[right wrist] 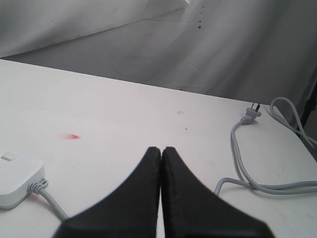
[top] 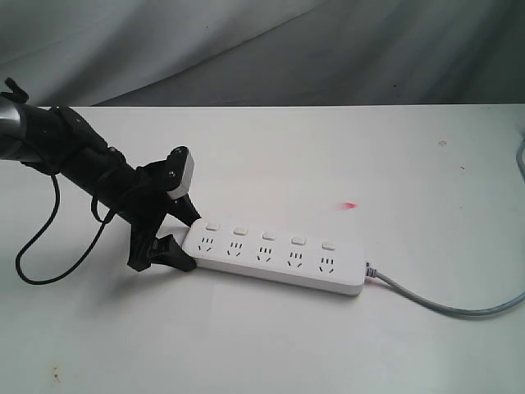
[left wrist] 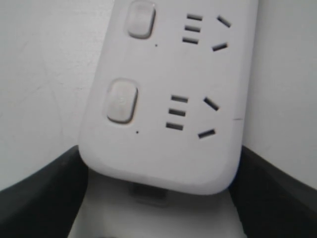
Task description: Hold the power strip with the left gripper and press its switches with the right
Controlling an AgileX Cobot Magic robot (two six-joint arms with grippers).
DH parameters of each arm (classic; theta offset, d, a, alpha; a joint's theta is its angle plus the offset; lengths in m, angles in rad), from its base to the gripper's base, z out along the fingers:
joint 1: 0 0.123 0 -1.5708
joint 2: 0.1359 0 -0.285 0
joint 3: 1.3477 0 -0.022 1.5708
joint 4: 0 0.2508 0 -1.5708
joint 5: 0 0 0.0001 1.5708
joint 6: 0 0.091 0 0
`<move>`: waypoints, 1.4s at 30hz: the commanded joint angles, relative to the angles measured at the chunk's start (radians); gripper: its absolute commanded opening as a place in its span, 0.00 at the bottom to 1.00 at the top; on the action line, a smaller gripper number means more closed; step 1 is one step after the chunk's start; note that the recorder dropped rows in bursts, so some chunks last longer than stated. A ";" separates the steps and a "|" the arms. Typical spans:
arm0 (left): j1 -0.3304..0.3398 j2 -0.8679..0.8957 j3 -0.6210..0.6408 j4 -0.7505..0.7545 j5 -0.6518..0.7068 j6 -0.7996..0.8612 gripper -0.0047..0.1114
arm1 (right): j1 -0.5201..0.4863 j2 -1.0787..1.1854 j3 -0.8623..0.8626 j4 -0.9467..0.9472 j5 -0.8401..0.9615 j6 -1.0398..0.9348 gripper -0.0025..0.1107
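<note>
The white power strip [top: 275, 258] lies flat on the table, its row of square switches [top: 267, 235] along the far side and its grey cord [top: 443, 305] trailing off to the right. My left gripper [top: 190, 240] straddles the strip's left end. In the left wrist view that rounded end [left wrist: 163, 74] fills the gap between the black fingers [left wrist: 44, 198], which press both its sides, and two switches [left wrist: 122, 101] show. My right gripper [right wrist: 161, 149] is shut and empty above bare table, away from the strip's cord end [right wrist: 15, 181]. It is out of the exterior view.
A small red mark [top: 350, 204] sits on the white table behind the strip. The cord loops [right wrist: 277, 186] at the table's right side and ends in a plug [right wrist: 251, 114]. A grey cloth backdrop hangs behind the table. My left arm's black cable [top: 49, 246] droops at the left.
</note>
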 commanded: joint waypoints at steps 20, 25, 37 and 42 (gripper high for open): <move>-0.006 0.009 0.002 0.007 -0.002 0.004 0.61 | -0.007 -0.006 0.004 -0.008 0.003 0.000 0.02; -0.006 0.009 0.002 0.007 -0.002 0.004 0.61 | -0.007 -0.006 0.004 -0.008 0.003 0.000 0.02; -0.006 0.009 0.002 0.007 -0.002 0.002 0.61 | -0.007 -0.006 0.004 -0.008 0.034 0.000 0.02; -0.006 0.009 0.002 0.007 -0.002 0.002 0.61 | -0.007 -0.006 -0.128 -0.010 0.220 -0.005 0.02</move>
